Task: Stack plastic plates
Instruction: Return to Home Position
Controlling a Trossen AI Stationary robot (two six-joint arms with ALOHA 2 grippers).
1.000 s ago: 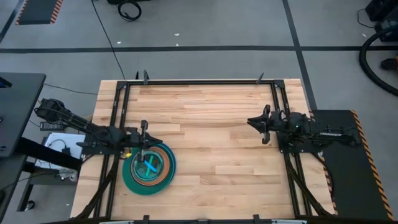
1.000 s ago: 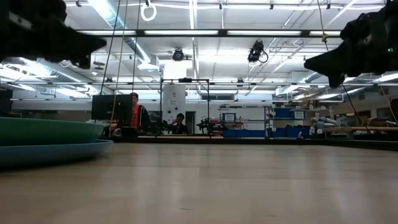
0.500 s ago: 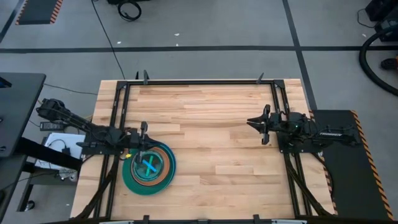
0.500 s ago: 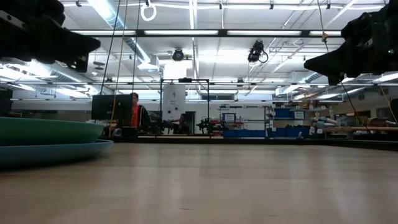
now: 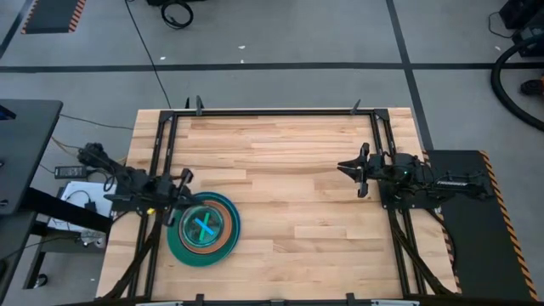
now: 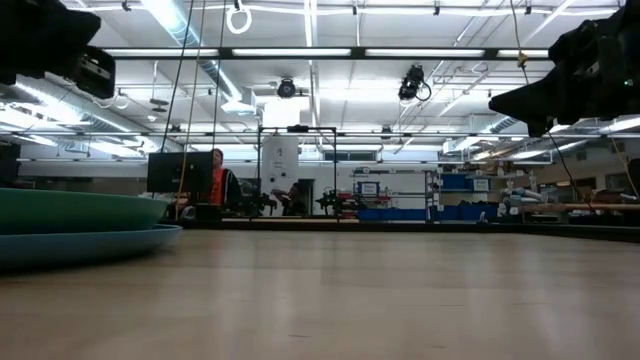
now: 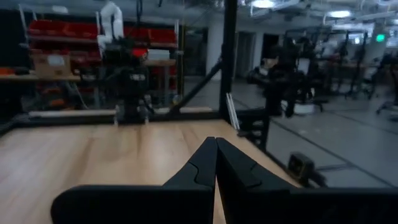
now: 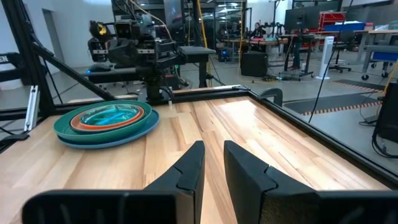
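Note:
The plastic plates [image 5: 204,227] sit nested in one stack on the table's near left part. A large teal one and a blue rim are at the bottom, a tan-orange ring is above them, and a small cyan plate is on top. The right wrist view shows the stack [image 8: 106,123], and the low view shows the edges of its lowest plates [image 6: 70,225]. My left gripper [image 5: 185,176] is shut [image 7: 216,163] and hovers just beyond the stack's far-left rim, touching nothing. My right gripper [image 5: 342,167] waits above the table's right part, its fingers a narrow gap apart [image 8: 213,163].
Bare wooden table top [image 5: 289,170] spreads between the stack and the right arm. A black metal frame [image 5: 272,111] runs along the table's far edge and down both sides. People sit at desks in the room behind the table [image 6: 218,180].
My left gripper has drawn back from above the stack's far rim toward the table's left edge and has turned. In the low view it has moved left and up. The stack has stayed where it was.

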